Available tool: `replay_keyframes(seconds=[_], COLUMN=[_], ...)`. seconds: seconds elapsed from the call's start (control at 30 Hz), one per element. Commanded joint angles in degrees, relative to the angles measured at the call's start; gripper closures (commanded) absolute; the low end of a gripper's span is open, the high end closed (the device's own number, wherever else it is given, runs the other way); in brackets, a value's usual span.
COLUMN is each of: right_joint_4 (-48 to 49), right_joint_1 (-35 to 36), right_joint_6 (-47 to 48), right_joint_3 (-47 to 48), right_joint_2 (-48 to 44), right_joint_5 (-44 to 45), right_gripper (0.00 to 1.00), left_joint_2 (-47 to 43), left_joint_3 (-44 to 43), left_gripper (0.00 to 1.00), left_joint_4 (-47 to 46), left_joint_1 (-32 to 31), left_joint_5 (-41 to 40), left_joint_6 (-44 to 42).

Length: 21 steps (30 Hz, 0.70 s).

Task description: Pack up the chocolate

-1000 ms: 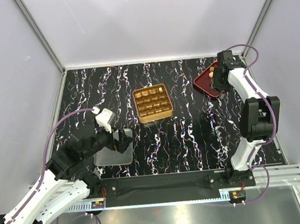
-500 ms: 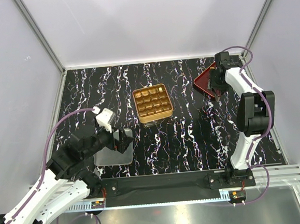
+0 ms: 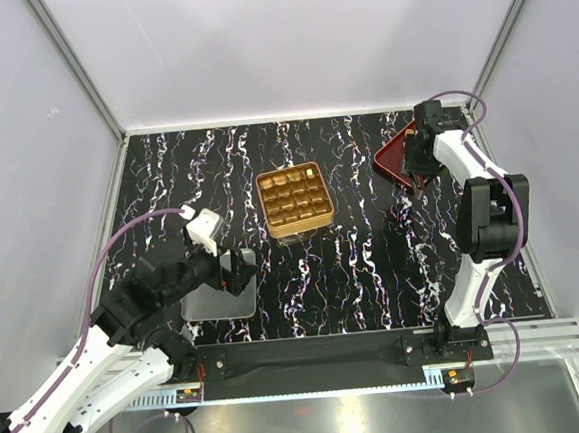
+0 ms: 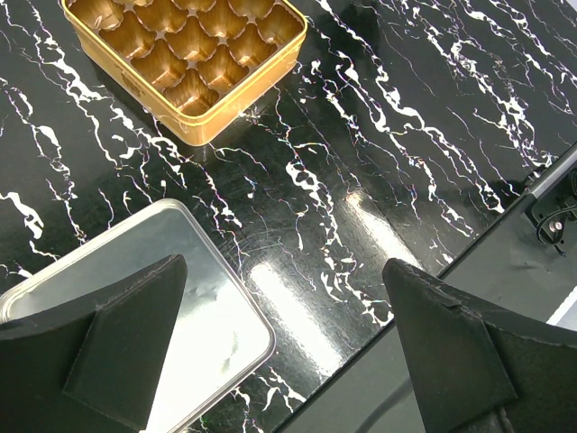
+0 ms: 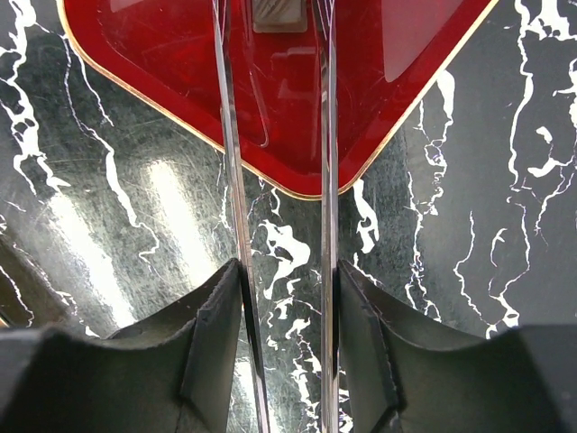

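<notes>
Black marbled table (image 3: 374, 270) is occupied by a silver tray (image 3: 216, 304) at 8 o'clock, a gold gridded tin (image 3: 294, 199) just off centre towards 12, and a dark red tray (image 3: 391, 158) at 2 o'clock. The left gripper (image 4: 284, 266) is held over the silver tray's 3 o'clock edge, jaws spread wide. The right gripper (image 5: 279, 271), fitted with two long thin blades, is set over the red tray with a narrow gap kept; one tan squarish chocolate (image 5: 278, 16) is seen lying there between the blades, and whether it is pinched cannot be told.
</notes>
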<state>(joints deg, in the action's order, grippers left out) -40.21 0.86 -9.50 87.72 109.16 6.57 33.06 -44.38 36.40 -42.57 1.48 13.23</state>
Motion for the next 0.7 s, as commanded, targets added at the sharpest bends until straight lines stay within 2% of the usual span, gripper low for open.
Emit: replay_keyframes(seconds=[0.0, 0.23, 0.67], right_joint_4=[-1.3, -3.7, -6.4], right_joint_1=[0.2, 0.9, 1.9], right_joint_6=[-0.3, 0.4, 1.3], right_joint_3=[2.5, 3.8, 4.8], right_joint_2=[0.5, 1.6, 0.6], right_joint_5=[1.2, 2.4, 4.0], right_gripper=[0.5, 0.51, 0.62], left_joint_2=[-0.4, -0.9, -1.6], left_joint_3=[-0.2, -0.3, -0.2], left_gripper=[0.01, 0.01, 0.01], left_joint_4=[-2.0, -1.9, -2.0], left_joint_1=[-0.1, -0.1, -0.1], left_joint_5=[-0.6, -0.7, -0.7], left_joint_6=[-1.3, -1.3, -1.2])
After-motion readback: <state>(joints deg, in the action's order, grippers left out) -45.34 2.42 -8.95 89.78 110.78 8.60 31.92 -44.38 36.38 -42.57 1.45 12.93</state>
